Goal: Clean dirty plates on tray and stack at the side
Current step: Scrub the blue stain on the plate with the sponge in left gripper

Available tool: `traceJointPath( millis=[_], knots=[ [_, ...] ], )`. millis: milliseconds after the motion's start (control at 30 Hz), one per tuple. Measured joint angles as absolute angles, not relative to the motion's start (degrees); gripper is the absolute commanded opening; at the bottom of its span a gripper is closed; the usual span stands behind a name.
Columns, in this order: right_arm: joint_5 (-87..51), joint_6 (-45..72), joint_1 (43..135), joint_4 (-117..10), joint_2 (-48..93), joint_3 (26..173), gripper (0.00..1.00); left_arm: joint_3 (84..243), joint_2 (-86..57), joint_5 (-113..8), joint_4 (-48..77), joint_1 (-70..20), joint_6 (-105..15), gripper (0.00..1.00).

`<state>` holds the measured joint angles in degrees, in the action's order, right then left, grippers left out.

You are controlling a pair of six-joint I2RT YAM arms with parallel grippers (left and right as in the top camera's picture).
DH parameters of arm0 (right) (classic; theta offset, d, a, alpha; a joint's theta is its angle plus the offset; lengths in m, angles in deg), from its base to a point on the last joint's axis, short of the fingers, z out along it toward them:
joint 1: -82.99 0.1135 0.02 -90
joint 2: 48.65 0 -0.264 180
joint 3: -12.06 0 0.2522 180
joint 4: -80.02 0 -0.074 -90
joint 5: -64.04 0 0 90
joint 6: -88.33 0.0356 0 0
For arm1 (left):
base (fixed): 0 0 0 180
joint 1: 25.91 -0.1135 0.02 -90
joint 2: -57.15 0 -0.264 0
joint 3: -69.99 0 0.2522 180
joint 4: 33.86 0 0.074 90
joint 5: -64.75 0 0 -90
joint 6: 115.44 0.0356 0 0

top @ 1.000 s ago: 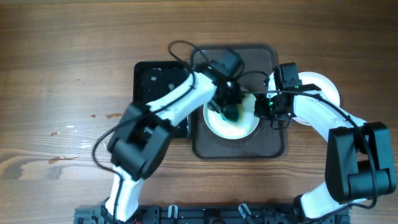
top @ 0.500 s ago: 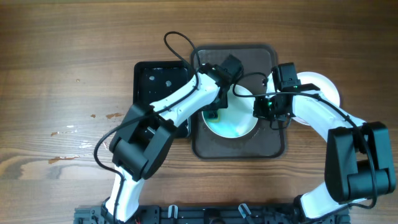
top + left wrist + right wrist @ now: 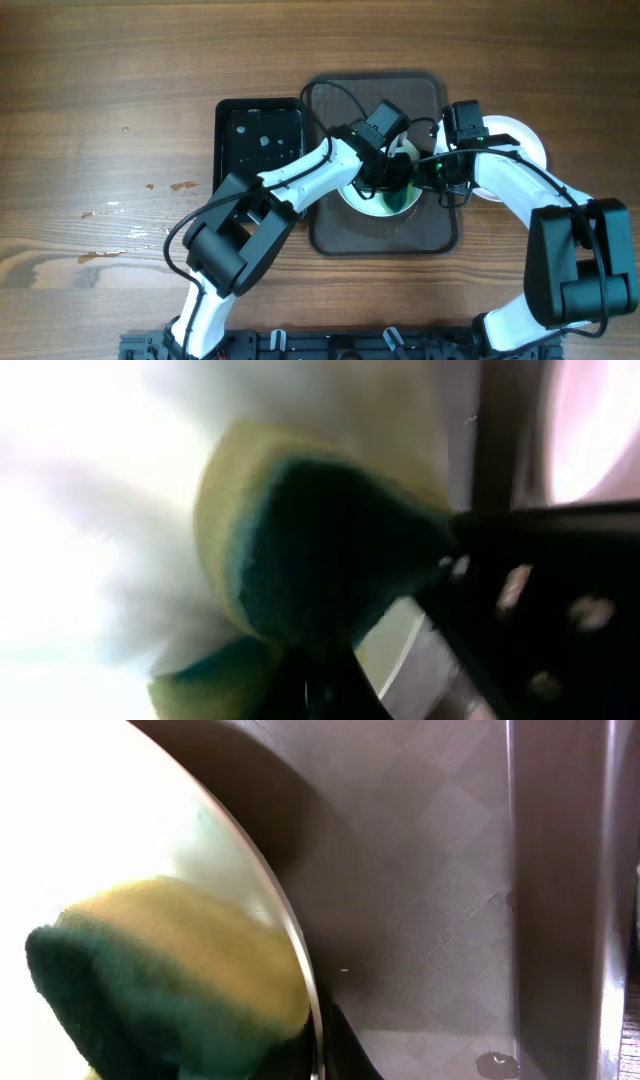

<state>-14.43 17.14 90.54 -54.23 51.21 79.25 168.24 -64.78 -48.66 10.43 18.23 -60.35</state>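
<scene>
While the tray [image 3: 435,225] lies at the middle of the desk [image 3: 100,100] with its long axis running away from the robot's base, we find one plate [image 3: 375,207] flat on its near half, mostly covered by the arms. From overhead, the left end effector [image 3: 388,178] is over the plate's centre and the right end effector [image 3: 437,178] is at the plate's right rim. A second plate [image 3: 525,140] lies off the tray on the desk to its right, partly under the right arm. A black tray [image 3: 260,140] lies just left of the main tray.

The wrist views show the sponge [image 3: 320,550]: yellow with a green face, clenched in the left fingers and pressed on the white plate. The right wrist view shows the same sponge [image 3: 150,980] inside the plate's rim and the tray's checked texture. The right end effector is closed.
</scene>
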Motion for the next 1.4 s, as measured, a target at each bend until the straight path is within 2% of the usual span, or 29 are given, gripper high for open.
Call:
traceJointPath(
  millis=[167,300,333,400,633,767,900,1000,1033,1133,1267,1400],
  knots=[
    [-13.71,17.12,91.04,-54.14,51.21,79.25,0.04,170.08,-63.16,-34.22,26.84,17.08,-59.98,0.04],
    [-13.31,17.14,91.04,-54.14,51.21,79.25,0.04,169.97,-61.5,-20.19,30.03,13.73,-59.28,0.04],
    [-13.1,17.14,91.09,-54.19,51.21,79.25,0.04,169.99,-61.19,-19.73,29.59,12.86,-58.32,0.04],
    [-13.05,17.14,91.09,-54.16,51.21,79.25,0.04,169.97,-61.06,-21.74,27.47,12.42,-55.57,0.04],
    [-13.16,16.27,91.04,-54.08,51.21,79.25,0.04,169.2,-64.08,-45.19,9.16,12.66,-56.16,0.04],
    [-13.25,16.27,91.04,-54.05,51.21,79.25,0.04,169.2,-65.28,-50.7,8.09,14.67,-57.23,0.04],
    [-13.34,16.24,91.04,-53.86,51.21,79.25,0.04,169.95,-65.24,-47.92,16.04,15.2,-57.62,0.04],
    [-13.29,16.22,91.09,-53.84,51.21,79.25,0.04,170.78,-64.82,-41.78,22.6,14.56,-57.66,0.04],
    [-13.29,16.22,91.09,-53.81,51.21,79.25,0.04,170.82,-63.82,-36.12,26.93,13.38,-57.66,0.04],
    [-13.29,16.2,91.09,-53.84,51.21,79.25,0.04,170.06,-61.37,-28.51,29.77,9.45,-57.64,0.04],
    [-13.29,16.22,91.09,-53.79,51.21,79.25,0.04,169.51,-54.42,-29.1,30.58,6.26,-57.36,0.04],
    [-13.29,16.09,91.09,-53.73,51.21,79.29,0.04,169.53,-44.67,-30.85,36.74,-2.2,-55.92,0.04]
  ],
)
